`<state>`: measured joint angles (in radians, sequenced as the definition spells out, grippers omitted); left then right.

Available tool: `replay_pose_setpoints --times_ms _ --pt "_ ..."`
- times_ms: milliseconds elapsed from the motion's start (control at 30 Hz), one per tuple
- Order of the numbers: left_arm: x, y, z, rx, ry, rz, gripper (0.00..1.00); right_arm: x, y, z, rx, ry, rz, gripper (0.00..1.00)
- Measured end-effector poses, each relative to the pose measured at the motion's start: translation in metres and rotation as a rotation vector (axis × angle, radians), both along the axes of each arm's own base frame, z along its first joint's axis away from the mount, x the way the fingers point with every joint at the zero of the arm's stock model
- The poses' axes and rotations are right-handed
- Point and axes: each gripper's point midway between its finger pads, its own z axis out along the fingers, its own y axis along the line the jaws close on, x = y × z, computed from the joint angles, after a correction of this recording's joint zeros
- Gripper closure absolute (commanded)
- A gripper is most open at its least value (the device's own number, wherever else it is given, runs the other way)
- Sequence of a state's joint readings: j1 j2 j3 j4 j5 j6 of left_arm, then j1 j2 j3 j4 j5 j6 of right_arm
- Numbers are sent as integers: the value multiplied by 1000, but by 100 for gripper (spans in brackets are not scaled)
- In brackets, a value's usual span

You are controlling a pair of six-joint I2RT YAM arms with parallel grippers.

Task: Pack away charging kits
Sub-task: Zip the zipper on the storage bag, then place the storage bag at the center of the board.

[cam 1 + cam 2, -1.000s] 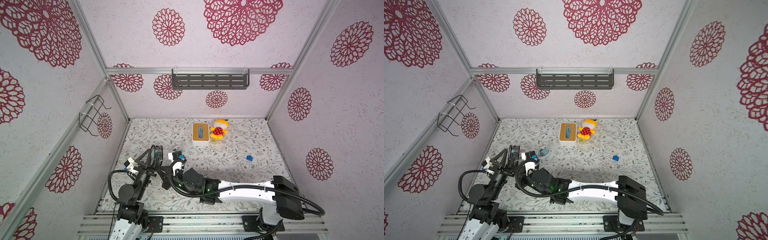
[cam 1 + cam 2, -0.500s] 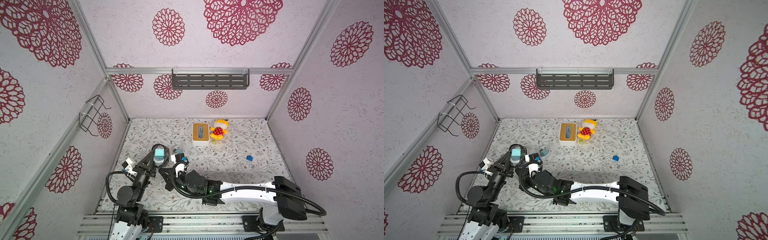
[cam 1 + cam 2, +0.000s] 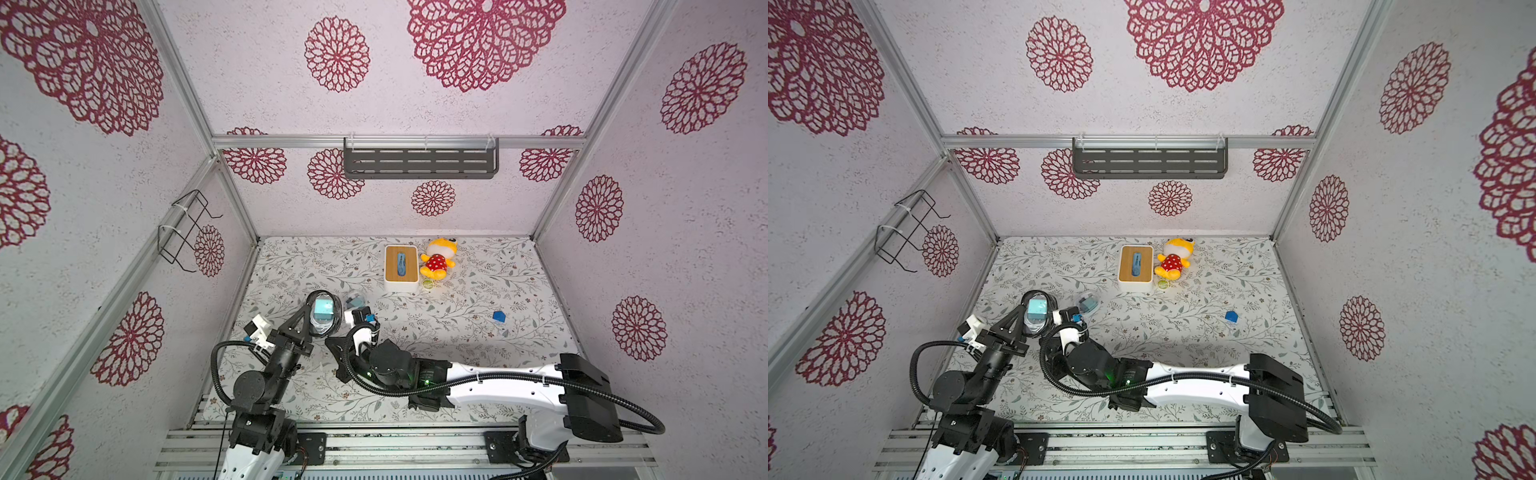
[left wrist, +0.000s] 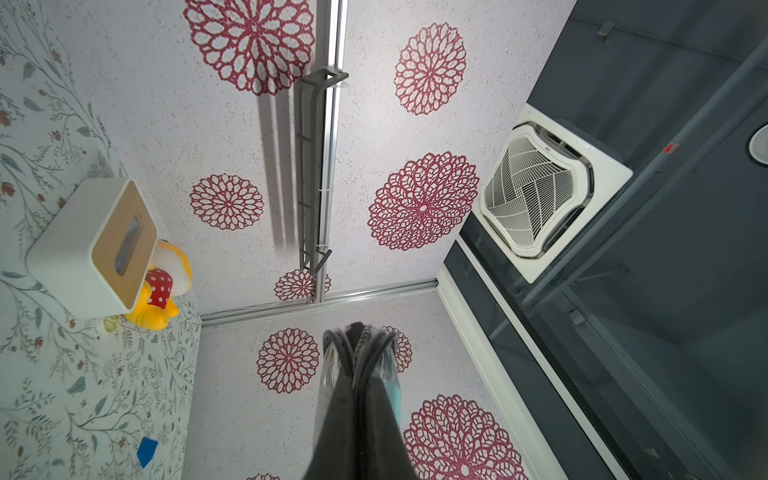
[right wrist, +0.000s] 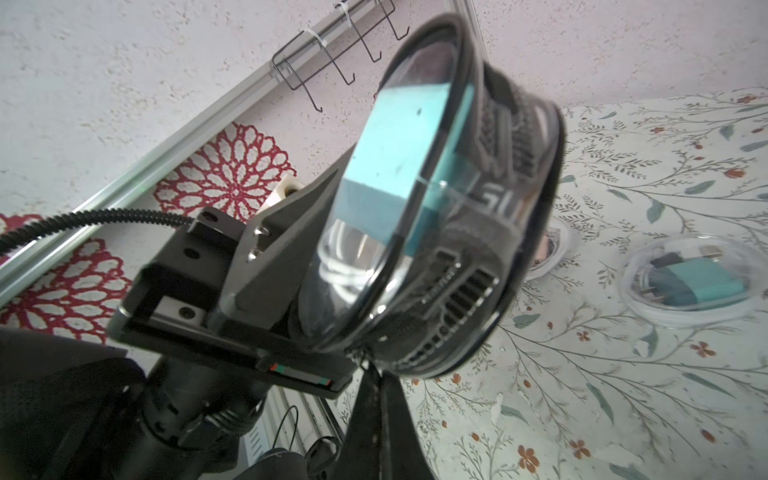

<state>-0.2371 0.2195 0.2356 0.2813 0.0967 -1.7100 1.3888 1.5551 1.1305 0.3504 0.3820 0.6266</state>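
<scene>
Shows the left gripper (image 3: 313,320) clamped on a round clear plastic case with a black rim (image 5: 374,303), held tilted over the left part of the floral-patterned table (image 3: 457,332). Inside the case: a teal cube plug adapter (image 3: 324,309) and, next to it, a coiled thin white cable (image 5: 345,266), both against the clear face. In the left wrist view, presents that case edge-on between the two dark fingers (image 4: 338,415). At the case's lower rim, places the right gripper (image 5: 372,374), jaws together, tips touching or almost touching the rim; no telling here of anything pinched between them. Flat on the table near the held case: a second clear round case (image 5: 739,266) with another teal adapter (image 5: 706,286) inside, apart from both grippers. Behind the held case: the edge of a third clear case (image 5: 550,249), mostly hidden. Farther back: a white box with a wooden lid (image 3: 392,270), a yellow plush toy in a red spotted dress (image 3: 436,259) just beside it, and, well apart to the right, a small dark blue block (image 3: 499,316).
</scene>
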Motion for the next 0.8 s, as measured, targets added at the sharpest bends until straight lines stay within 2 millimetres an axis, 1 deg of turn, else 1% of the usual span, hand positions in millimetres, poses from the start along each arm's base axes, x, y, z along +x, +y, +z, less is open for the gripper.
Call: replay_pose_setpoints --times_ms 67,200,300,433,500,533,567,600,633,700,733,800 --pt "-3 0 3 13 -8 1 100 2 -9 4 -19 -10 -19 100" --pt "-9 -2 10 30 -31 -11 100 3 -25 18 -32 -33 -39 100" --pt "-12 -4 13 42 -36 -20 100 2 -29 19 -50 -40 -33 100" --pt "-13 -6 11 64 -30 -27 100 2 -31 14 -93 -63 -30 100" --pt "-12 -7 8 80 -14 -32 81 3 -32 12 -117 -73 -36 100" --pt "-12 -8 6 96 0 -33 66 6 -34 12 -130 -79 -50 100" --pt "-12 -8 7 111 15 -31 48 12 -38 11 -144 -87 -79 100" --pt "-13 -7 10 120 24 -27 34 19 -43 11 -156 -90 -108 100" --pt "-15 -6 15 136 30 -23 25 28 -49 9 -172 -92 -141 100" --pt "-19 -5 25 168 37 -13 16 42 -62 5 -205 -96 -196 100" --pt "-20 -4 29 189 45 -9 13 48 -70 2 -220 -96 -220 100" --pt "-19 -4 30 232 76 -1 10 55 -88 -8 -259 -94 -262 100"
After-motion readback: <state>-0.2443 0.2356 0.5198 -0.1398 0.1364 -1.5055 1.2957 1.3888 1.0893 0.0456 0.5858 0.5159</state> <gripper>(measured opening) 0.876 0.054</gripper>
